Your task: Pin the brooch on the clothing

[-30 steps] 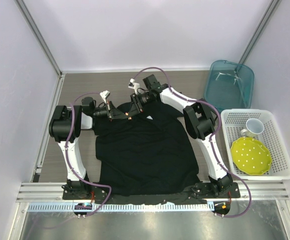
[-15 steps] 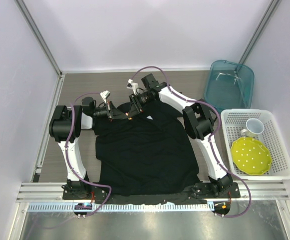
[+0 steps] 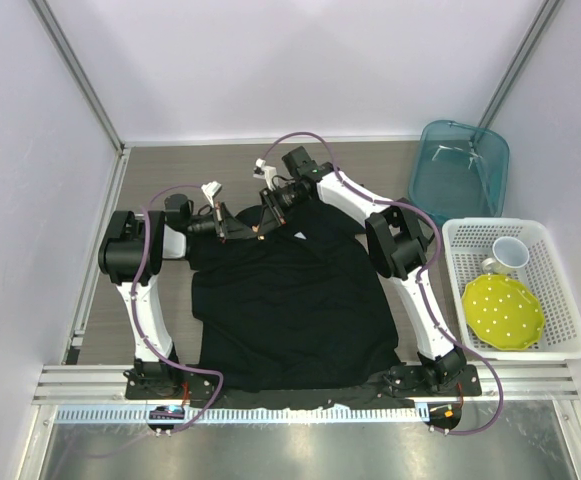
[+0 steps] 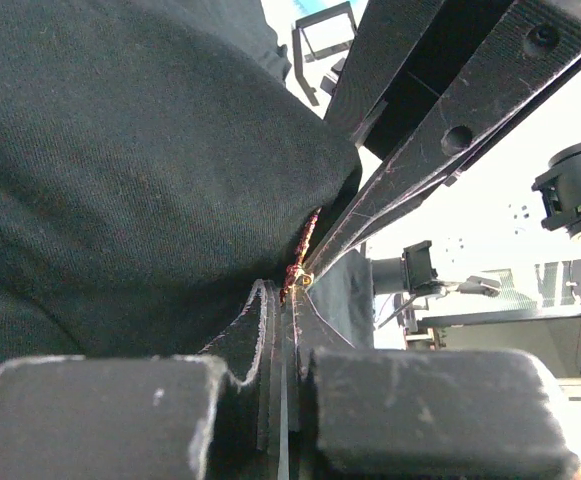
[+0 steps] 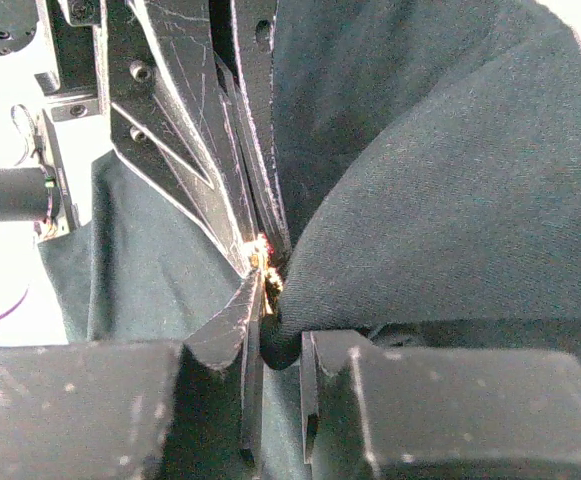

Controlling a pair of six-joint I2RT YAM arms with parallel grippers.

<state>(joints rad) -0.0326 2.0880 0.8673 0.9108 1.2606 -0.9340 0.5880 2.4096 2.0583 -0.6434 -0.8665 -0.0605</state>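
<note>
The black T-shirt (image 3: 290, 300) lies flat on the table, its neck end bunched up at the far side. My two grippers meet there tip to tip. My left gripper (image 3: 246, 231) comes in from the left and is shut on the tiny red and gold brooch (image 4: 300, 258), held edge-on at its tips (image 4: 288, 295). My right gripper (image 3: 267, 220) comes in from the far right and is shut on a fold of the shirt (image 5: 450, 190) between its fingers (image 5: 282, 305). The brooch (image 5: 266, 262) sits pressed against that fold. The white chest label shows just right of the grippers.
A teal plastic bin (image 3: 460, 165) stands at the back right. A white basket (image 3: 560, 300) on the right holds a yellow dotted plate (image 3: 503, 312) and a white mug (image 3: 510, 255). Walls close in the table on three sides.
My right gripper has edged slightly left toward my left gripper. The shirt and my left arm have barely moved.
</note>
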